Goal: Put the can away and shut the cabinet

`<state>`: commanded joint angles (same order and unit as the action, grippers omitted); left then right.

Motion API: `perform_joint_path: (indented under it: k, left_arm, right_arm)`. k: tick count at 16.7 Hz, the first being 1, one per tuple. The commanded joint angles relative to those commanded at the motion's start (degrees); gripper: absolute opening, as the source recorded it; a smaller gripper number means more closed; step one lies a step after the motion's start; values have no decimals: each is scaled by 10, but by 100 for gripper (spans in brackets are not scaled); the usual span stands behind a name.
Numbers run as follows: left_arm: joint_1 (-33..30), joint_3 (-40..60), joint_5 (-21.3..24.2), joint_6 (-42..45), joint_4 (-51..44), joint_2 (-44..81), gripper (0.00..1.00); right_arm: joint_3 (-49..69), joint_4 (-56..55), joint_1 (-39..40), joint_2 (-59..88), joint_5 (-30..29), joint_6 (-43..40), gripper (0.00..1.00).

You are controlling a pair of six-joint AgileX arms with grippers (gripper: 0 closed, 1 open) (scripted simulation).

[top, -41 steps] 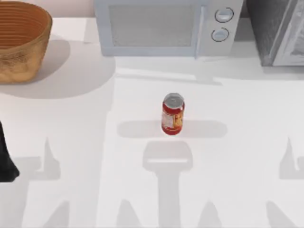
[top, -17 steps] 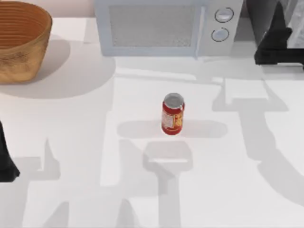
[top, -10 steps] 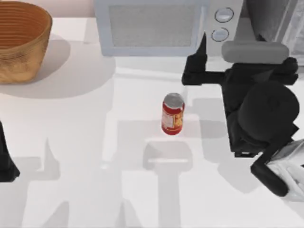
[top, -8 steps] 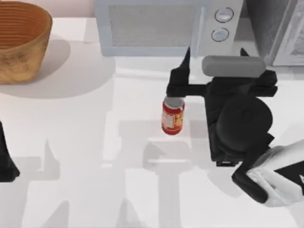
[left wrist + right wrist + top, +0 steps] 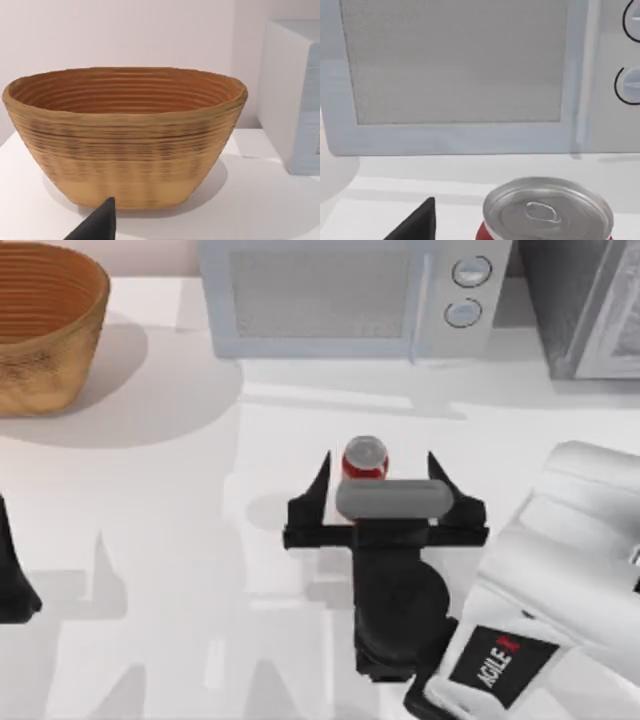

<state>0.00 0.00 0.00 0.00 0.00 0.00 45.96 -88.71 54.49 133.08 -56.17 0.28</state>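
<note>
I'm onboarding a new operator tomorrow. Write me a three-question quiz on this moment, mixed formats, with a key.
1. True or false: the right gripper stands open, one finger on each side of the can.
2. Multiple choice: what stands at the table's far left? A) the microwave B) the basket C) a kettle
3. Fill in: the left gripper sits parked at the table's ___ edge.

Key:
1. True; the can's silver top sits between the two finger tips in the top view.
2. B
3. left
</note>
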Motion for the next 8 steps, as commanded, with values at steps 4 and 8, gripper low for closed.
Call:
perform_joint_path:
  k: [4, 8]
  left_arm:
    - [0, 0, 0, 0, 0, 0, 100]
    - [0, 0, 0, 0, 0, 0, 100]
  right_arm:
    - [18, -39, 27, 71, -31, 3, 100]
    - [24, -52, 36, 95, -41, 4, 100]
